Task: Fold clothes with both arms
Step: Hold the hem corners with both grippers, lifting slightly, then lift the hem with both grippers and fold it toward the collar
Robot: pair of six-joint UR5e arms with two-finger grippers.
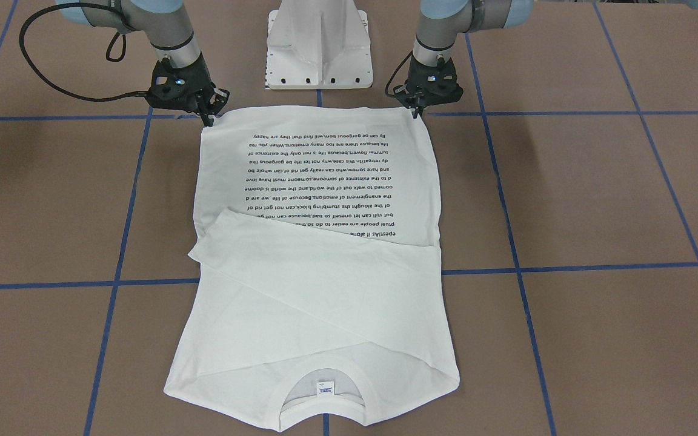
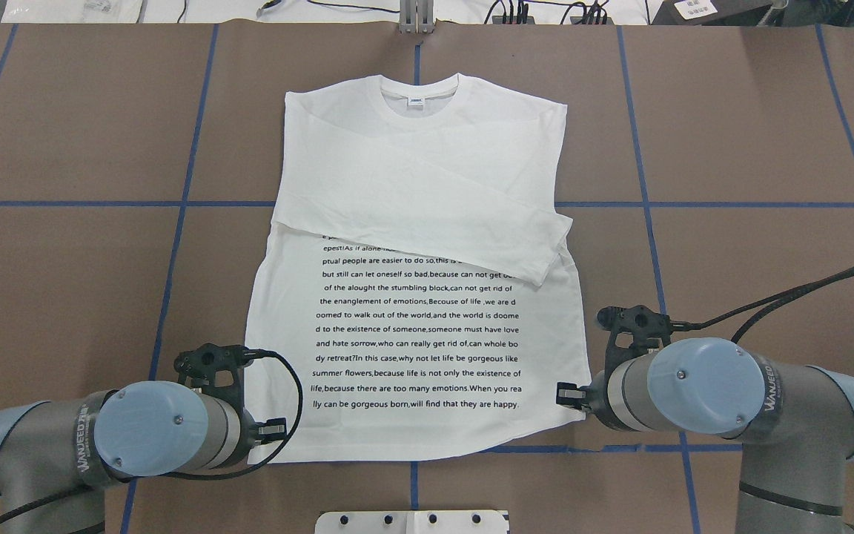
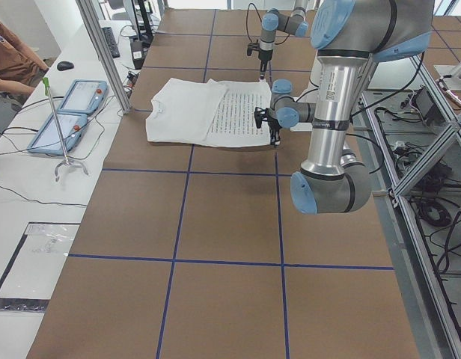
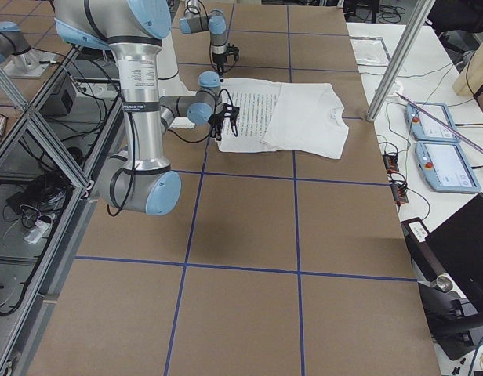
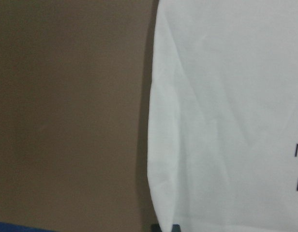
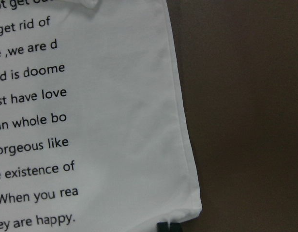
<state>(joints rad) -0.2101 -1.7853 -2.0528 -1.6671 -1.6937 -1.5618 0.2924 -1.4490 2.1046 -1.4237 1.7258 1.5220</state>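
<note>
1. While both arms reached down to the near hem (image 2: 412, 445) of the shirt (image 2: 412, 245), the step in hand looked like pinching the two hem corners so as to carry them away toward the neck.
2. At the near left corner, the left end effector (image 1: 417, 112) had its fingers drawn narrow, seemingly nipped on the cloth. At the near right corner, the right end effector (image 1: 208, 120) was likewise closed down onto the corner.
3. Just beyond them the shirt lay flat and centred on the brown counter (image 2: 731, 148), its text block (image 2: 416, 341) facing up.
4. To do this well, both corners should probably rise together and level, with the hem kept taut between them.
5. Farther on, the folded sleeves (image 2: 427, 215) crossed the chest and covered the top lines of text. A low, parallel carry would be less likely to drag them askew.
6. Farthest lay the collar (image 2: 418, 93), the likely line for setting the hem down squarely.
</note>
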